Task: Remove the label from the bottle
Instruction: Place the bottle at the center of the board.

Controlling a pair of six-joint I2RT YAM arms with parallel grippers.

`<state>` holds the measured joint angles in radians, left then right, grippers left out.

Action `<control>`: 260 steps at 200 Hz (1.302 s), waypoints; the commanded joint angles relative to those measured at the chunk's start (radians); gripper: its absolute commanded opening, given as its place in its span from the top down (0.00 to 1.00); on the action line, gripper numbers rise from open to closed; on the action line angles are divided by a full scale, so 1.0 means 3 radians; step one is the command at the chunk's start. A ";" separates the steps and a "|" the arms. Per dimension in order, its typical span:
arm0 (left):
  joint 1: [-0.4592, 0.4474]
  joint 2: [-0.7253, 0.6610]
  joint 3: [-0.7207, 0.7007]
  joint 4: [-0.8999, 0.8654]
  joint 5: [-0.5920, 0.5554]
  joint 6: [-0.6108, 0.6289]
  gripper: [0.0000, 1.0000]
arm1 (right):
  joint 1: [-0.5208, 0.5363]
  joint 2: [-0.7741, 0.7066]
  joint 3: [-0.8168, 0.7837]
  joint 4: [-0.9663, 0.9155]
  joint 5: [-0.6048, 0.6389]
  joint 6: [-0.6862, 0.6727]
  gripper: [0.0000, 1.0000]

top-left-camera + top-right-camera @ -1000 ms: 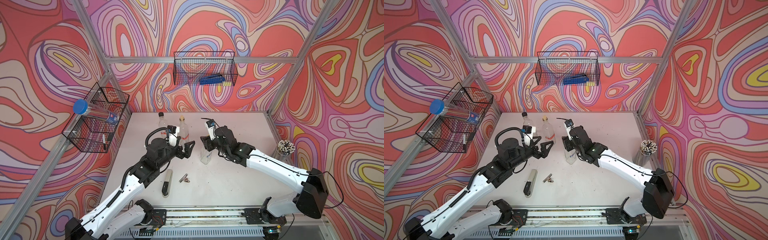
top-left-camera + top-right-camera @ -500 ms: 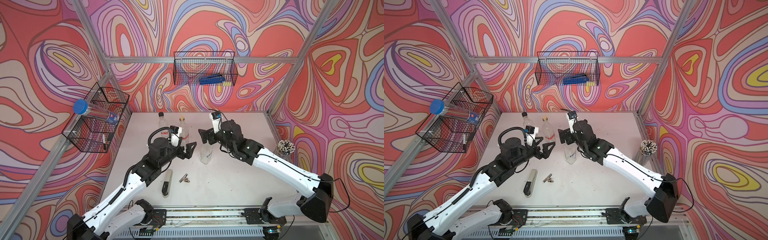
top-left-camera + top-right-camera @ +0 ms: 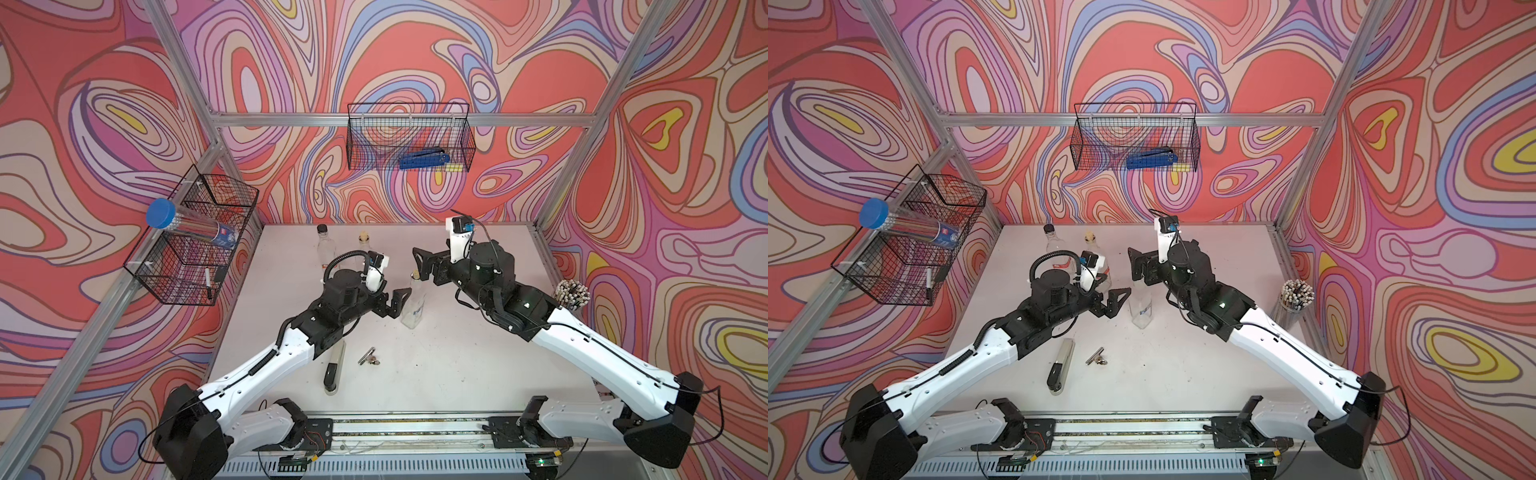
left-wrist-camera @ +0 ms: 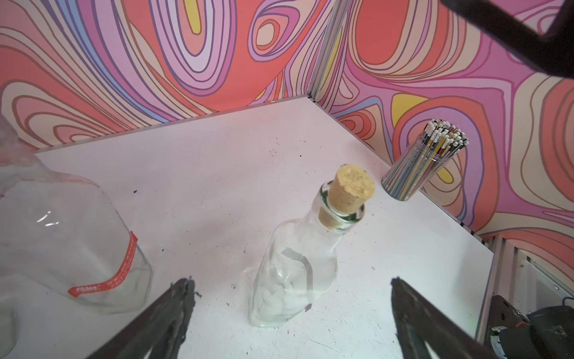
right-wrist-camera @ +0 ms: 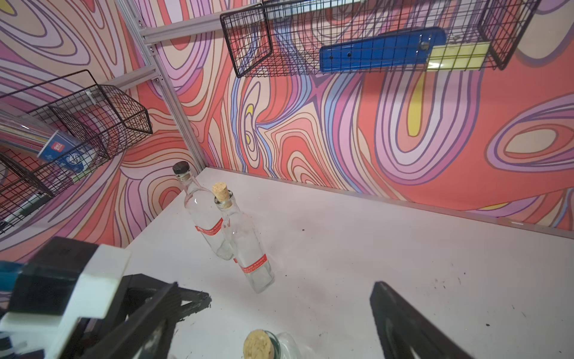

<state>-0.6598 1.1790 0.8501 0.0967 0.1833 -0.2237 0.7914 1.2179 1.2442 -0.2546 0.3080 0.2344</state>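
CELL TABLETOP: A corked clear glass bottle point(image 3: 414, 301) stands upright on the white table point(image 3: 478, 365) near the centre of the frame in both top views. Its pale label point(image 3: 419, 309) sits low on the face turned toward the right of the frame, and 2 robot arms flank it. The left gripper point(image 3: 397, 302), jaws spread wide and holding nothing, sits just beside the bottle's left flank, apart from the glass. Its wrist view frames the bottle between both fingers, with the label seen through the glass from behind. The right gripper point(image 3: 419, 265), equally wide and empty, hangs near the cork point(image 3: 414, 274), to its upper right. A black-capped bottle point(image 5: 198, 214) and a second corked bottle point(image 5: 247, 245), both red-labelled, stand at the table's upper left. A cup of pencils point(image 3: 572, 294) stands at the right edge, and a black-handled tool point(image 3: 334, 365) lies at lower centre. The label looks whole, so peeling appears not yet begun. The left jaws would do best to clamp the body squarely, clear of the label and firmly enough that the smooth glass cannot twist. The right should lift 1 corner and draw it flat along the glass, slowly, because the tall bottle tips easily.
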 commanded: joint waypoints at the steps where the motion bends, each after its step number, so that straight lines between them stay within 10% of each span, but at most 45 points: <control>1: -0.0015 0.0132 0.0152 0.0258 0.0017 0.0159 0.00 | 0.0011 -0.0090 -0.0140 -0.0075 0.0061 0.0082 0.02; 260: -0.0056 0.1011 0.0520 0.0833 0.0125 0.0214 0.14 | 0.0011 -0.0296 -0.0328 -0.0193 0.0189 0.0106 0.02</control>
<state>-0.6693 1.4670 0.9840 0.3054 0.2207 -0.1680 0.7914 1.1500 1.1610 -0.3073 0.3496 0.2619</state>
